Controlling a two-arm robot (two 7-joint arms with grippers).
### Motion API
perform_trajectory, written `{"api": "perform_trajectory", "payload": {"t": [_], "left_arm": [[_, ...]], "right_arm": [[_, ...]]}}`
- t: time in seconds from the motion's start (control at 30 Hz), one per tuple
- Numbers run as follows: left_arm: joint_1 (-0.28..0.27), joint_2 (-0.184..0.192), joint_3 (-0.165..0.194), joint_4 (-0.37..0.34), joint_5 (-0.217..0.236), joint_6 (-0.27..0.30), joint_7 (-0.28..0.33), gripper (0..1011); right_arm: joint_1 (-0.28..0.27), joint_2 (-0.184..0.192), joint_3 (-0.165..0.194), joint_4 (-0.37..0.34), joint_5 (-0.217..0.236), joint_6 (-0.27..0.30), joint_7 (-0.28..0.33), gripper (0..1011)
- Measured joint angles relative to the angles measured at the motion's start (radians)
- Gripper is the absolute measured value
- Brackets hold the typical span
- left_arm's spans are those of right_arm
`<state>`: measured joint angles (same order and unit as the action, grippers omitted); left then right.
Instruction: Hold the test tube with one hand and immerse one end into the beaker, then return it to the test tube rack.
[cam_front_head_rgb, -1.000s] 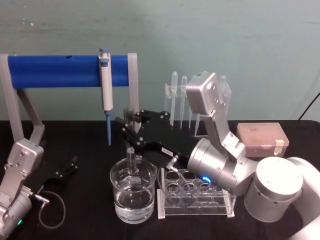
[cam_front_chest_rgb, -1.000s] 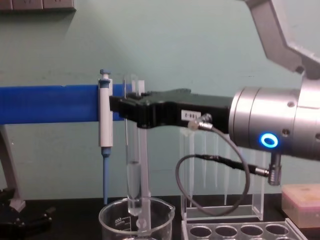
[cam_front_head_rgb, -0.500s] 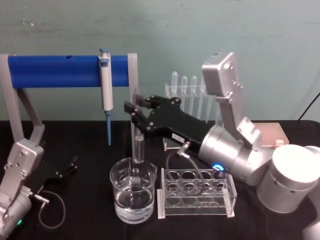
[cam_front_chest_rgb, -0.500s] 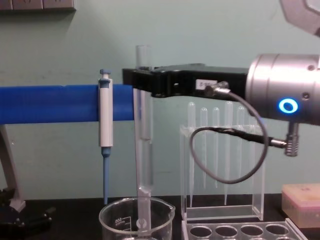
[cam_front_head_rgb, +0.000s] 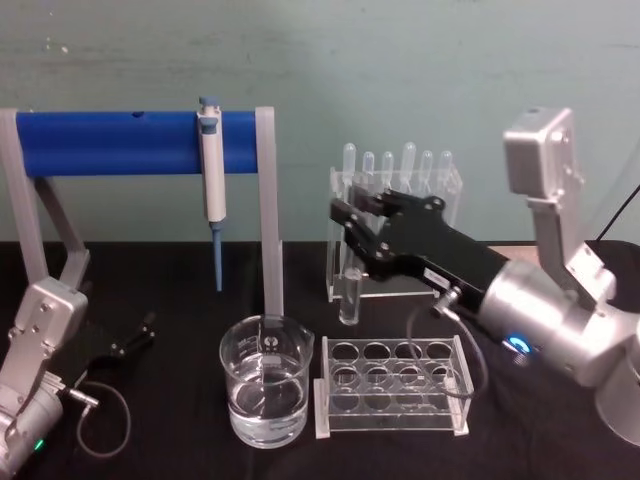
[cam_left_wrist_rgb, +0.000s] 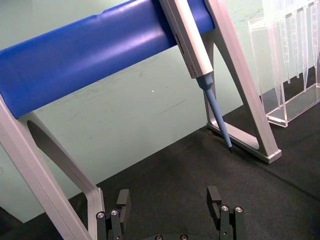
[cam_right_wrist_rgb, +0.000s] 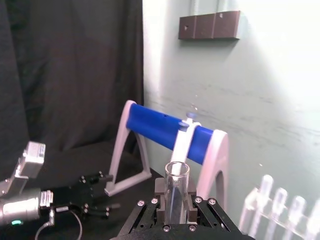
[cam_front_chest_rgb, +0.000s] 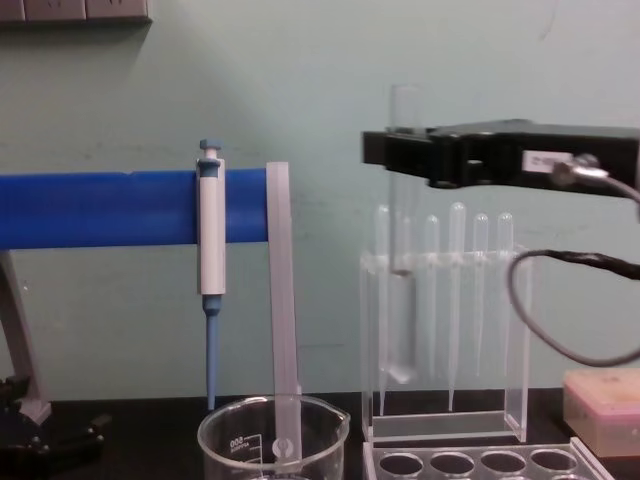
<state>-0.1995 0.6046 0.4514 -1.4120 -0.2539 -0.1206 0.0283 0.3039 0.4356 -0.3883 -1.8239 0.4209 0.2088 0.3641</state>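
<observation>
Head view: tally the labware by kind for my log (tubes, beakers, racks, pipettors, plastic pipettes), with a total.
test tube: 1, held upright in the right gripper above the rack
beaker: 1
test tube rack: 1
pipettor: 1
plastic pipettes: 6
Total: 10

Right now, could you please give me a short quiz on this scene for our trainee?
1. What holds the test tube: A) a person's hand, B) the right end effector, C) nothing?
2. True or false: the tube's lower end is dipped in the beaker.
3. Fill in: the left end effector, parked at the left, has its fingers ___.
Key: 1 B; 2 false, it hangs clear of the beaker; 3 open.
</observation>
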Motion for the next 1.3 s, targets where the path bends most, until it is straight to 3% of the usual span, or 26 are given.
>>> {"api": "perform_trajectory", "payload": {"t": [0.27, 0.47, 0.8, 1.3], "left_arm": [[0.000, 0.000, 0.000, 0.000, 0.000, 0.000, 0.000, 1000], [0.000, 0.000, 0.000, 0.000, 0.000, 0.000, 0.000, 1000], [0.000, 0.000, 0.000, 0.000, 0.000, 0.000, 0.000, 1000], [0.000, 0.000, 0.000, 0.000, 0.000, 0.000, 0.000, 1000]], "right_arm": [[-0.073, 0.058, 0.037, -0.045, 0.004, -0.013, -0.011, 228], [-0.116, 0.070, 0.049, -0.051, 0.000, -0.046, -0.015, 228], [-0.165, 0.061, 0.054, -0.026, -0.022, -0.105, -0.016, 228], [-0.181, 0.028, 0.053, 0.042, -0.047, -0.161, 0.000, 228]]}}
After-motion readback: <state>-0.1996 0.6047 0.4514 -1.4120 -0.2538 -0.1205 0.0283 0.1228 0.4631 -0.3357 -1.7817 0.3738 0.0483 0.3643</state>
